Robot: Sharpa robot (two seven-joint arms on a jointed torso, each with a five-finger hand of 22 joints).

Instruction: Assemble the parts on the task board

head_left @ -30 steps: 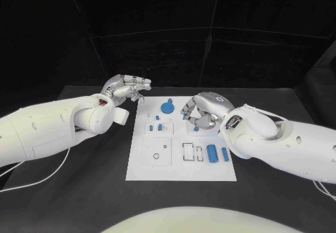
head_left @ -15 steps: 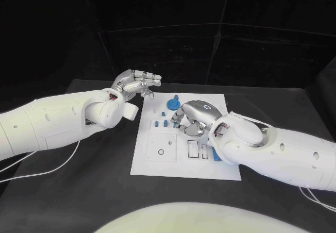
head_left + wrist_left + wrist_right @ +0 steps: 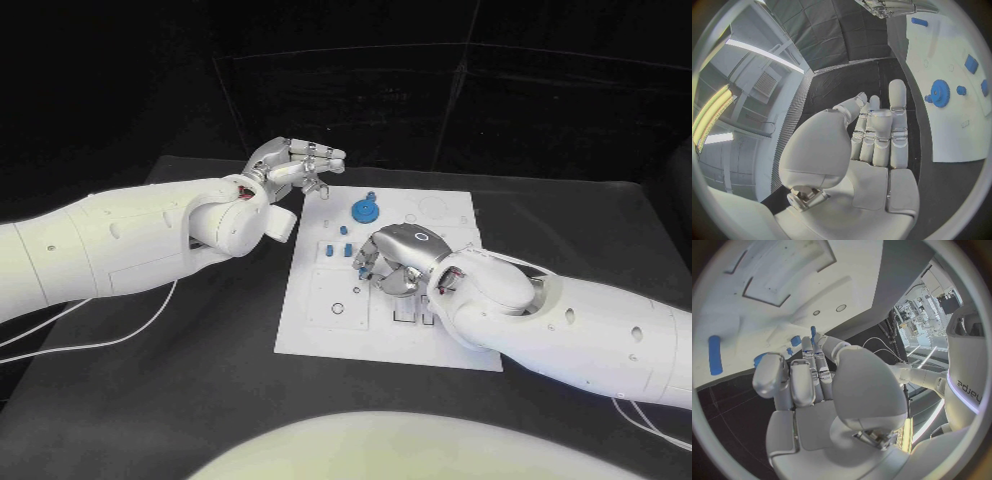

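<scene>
Left robot hand [image 3: 870, 145]: palm up the middle, fingers [image 3: 897, 107] held together and nearly straight, thumb alongside, nothing held. Beyond the fingertips, black counter [image 3: 848, 82]. Beside the fingers, white task board [image 3: 954, 100], its edge close to them. On the board: blue gear-like part [image 3: 940, 93] nearest the fingers; smaller blue parts [image 3: 961, 90] just past the gear; blue block [image 3: 971, 63] further along; elongated blue part [image 3: 919, 22] near the board's far end. Other robot hand [image 3: 889, 6] above that far end, state unclear.
</scene>
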